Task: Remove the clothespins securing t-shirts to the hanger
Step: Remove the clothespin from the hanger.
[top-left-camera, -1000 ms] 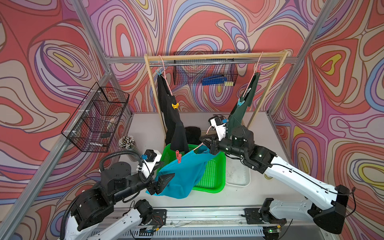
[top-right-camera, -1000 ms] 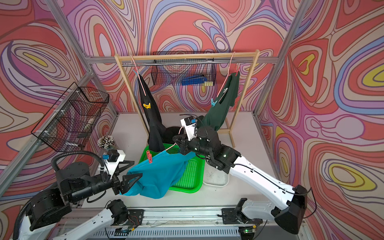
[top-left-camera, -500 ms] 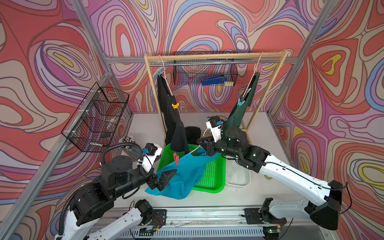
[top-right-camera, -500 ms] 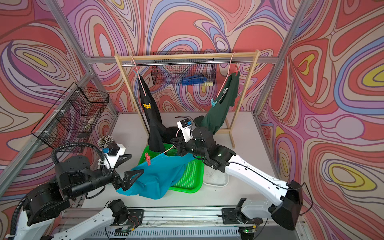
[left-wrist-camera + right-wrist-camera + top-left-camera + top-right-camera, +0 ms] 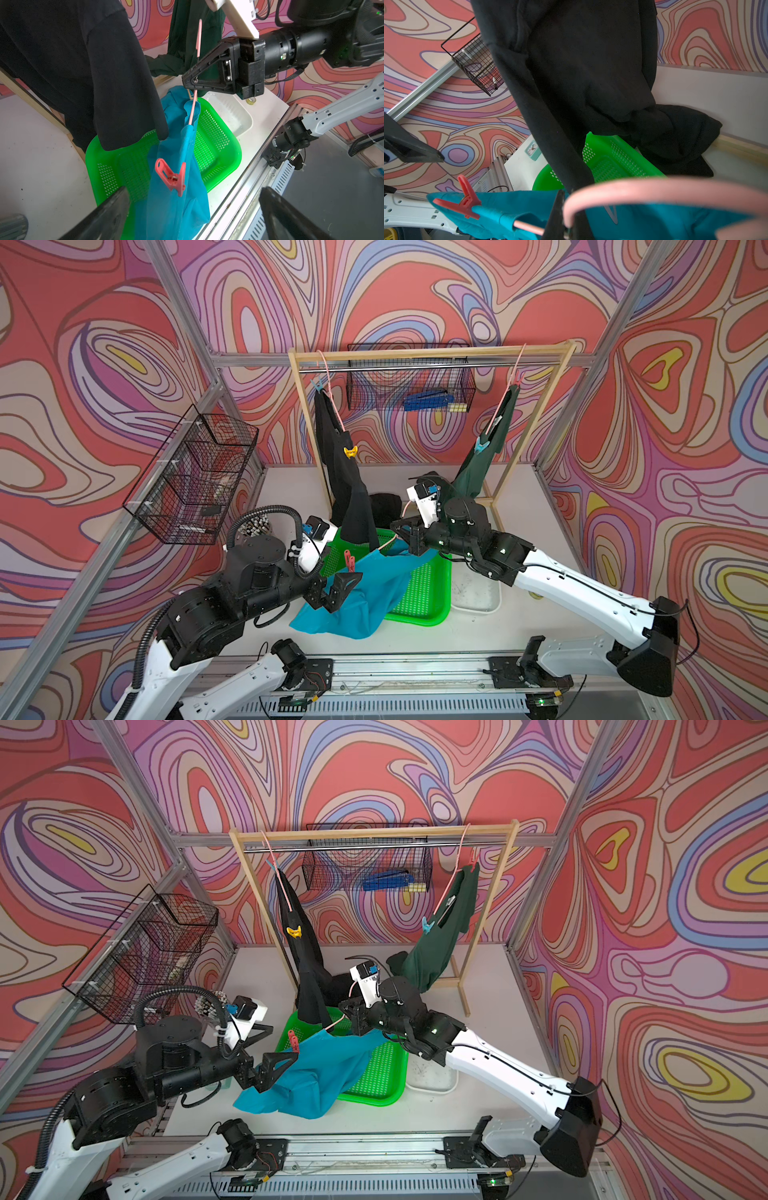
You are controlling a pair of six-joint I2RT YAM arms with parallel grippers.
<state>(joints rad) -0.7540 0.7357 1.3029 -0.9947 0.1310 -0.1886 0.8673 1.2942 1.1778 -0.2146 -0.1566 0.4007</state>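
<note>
My right gripper (image 5: 409, 537) is shut on the hook of a pink hanger (image 5: 193, 110) that carries the turquoise t-shirt (image 5: 365, 593), which sags over the green basket. A red clothespin (image 5: 173, 179) grips the shirt's shoulder. My left gripper (image 5: 193, 191) is open just short of the clothespin, one finger on either side of the cloth and touching nothing. On the wooden rack (image 5: 432, 353) hang the black t-shirt (image 5: 345, 489) with a yellow clothespin (image 5: 350, 452) and the dark green t-shirt (image 5: 478, 472) with a light blue clothespin (image 5: 481, 446).
A green perforated basket (image 5: 428, 605) sits under the turquoise shirt, with a white tray (image 5: 478, 593) beside it. One wire basket (image 5: 195, 477) is mounted on the left frame post and another (image 5: 411, 377) behind the rack. The rack's legs stand at the back.
My left gripper's jaws have spread wider. The right gripper has carried the hanger and turquoise shirt slightly left and down, bringing the red clothespin closer to the left fingers.
</note>
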